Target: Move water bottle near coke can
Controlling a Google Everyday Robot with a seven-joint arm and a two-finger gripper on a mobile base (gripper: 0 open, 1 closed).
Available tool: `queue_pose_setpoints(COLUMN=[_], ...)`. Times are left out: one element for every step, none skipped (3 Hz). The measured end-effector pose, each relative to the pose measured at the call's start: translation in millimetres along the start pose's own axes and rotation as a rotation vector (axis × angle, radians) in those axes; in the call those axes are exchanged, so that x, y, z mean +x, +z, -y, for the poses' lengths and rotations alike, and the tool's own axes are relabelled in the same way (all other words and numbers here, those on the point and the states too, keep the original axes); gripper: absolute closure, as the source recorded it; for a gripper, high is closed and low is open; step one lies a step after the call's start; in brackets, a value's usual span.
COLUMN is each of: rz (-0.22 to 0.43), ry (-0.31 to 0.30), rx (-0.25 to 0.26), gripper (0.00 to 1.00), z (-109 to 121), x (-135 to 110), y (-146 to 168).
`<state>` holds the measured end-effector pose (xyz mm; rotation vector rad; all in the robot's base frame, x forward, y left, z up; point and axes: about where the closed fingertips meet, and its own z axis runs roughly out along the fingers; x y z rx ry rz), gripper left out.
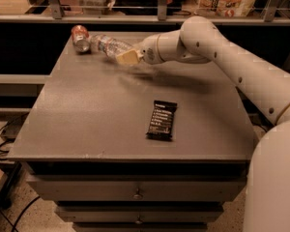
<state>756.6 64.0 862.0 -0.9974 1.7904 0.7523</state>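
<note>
Plastic water bottle in the gripper, just beside the coke can

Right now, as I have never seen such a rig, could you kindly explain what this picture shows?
It is a mobile robot with one white arm that ends in a two-finger gripper. There is a single camera view, looking down on a grey table with drawers. The arm reaches in from the picture's right side. The gripper is near the table's far edge, opening around a clear bottle. The bottle's free end is close to a red can, which lies on its side in the far corner. A black snack bar lies flat nearer the front. I cannot tell whether the bottle rests on the table.
</note>
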Motion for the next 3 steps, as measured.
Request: queue_pose_setpoints(rz=[0.006, 0.011, 0.011], ry=[0.029, 0.039, 0.039], rx=[0.018, 0.029, 0.028], gripper=[0.20, 0.00, 0.00], z=[1.3, 2.3, 1.8], x=[6.2, 8.5, 8.5], y=[4.2, 3.8, 4.5])
